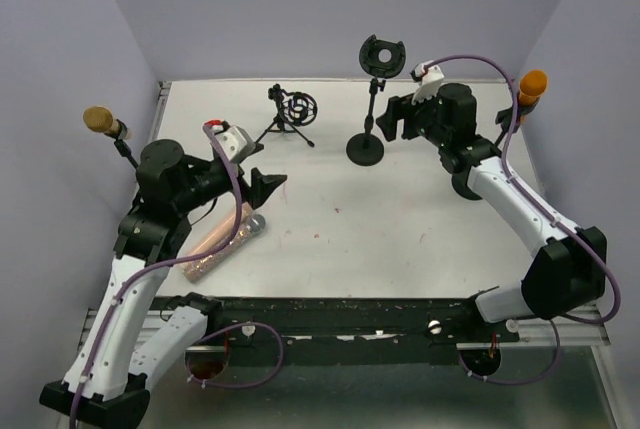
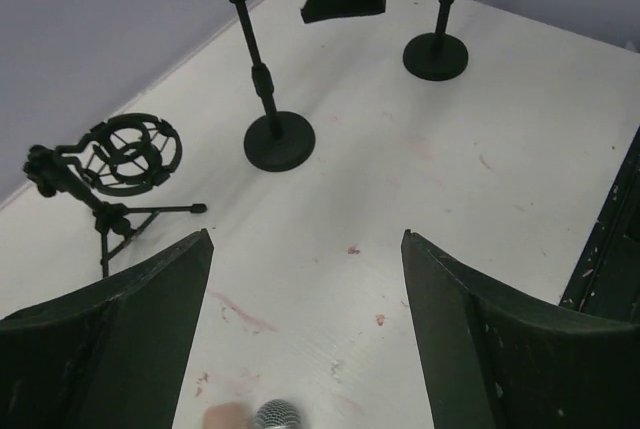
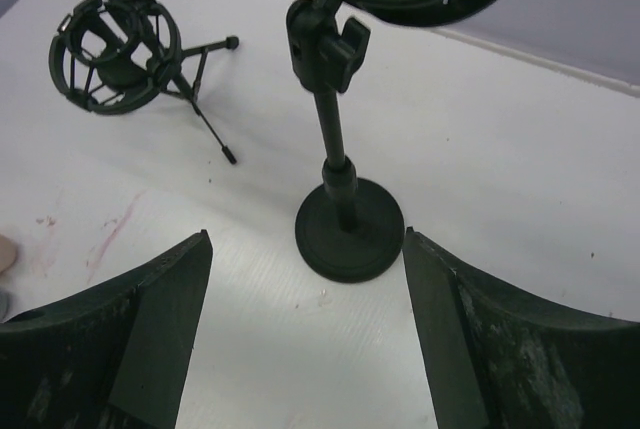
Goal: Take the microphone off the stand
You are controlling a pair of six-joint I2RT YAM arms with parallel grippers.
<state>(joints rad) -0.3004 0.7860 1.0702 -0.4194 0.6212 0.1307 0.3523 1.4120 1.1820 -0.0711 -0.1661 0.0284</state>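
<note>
A white table [image 1: 400, 229] is backed by lavender walls. Two arms reach over it, and the left gripper [image 1: 270, 187] and right gripper [image 1: 392, 121] both have their jaws spread wide, holding nothing. Several stands are upright: round-base stands [image 1: 366, 145] and a smaller tripod stand [image 1: 290, 119]. One microphone [image 1: 225, 241] lies flat by the left arm, its long axis diagonal and its silver grille toward the far right.

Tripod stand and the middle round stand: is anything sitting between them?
Nothing. The top view shows only bare white table between the tripod stand and the middle round stand.
</note>
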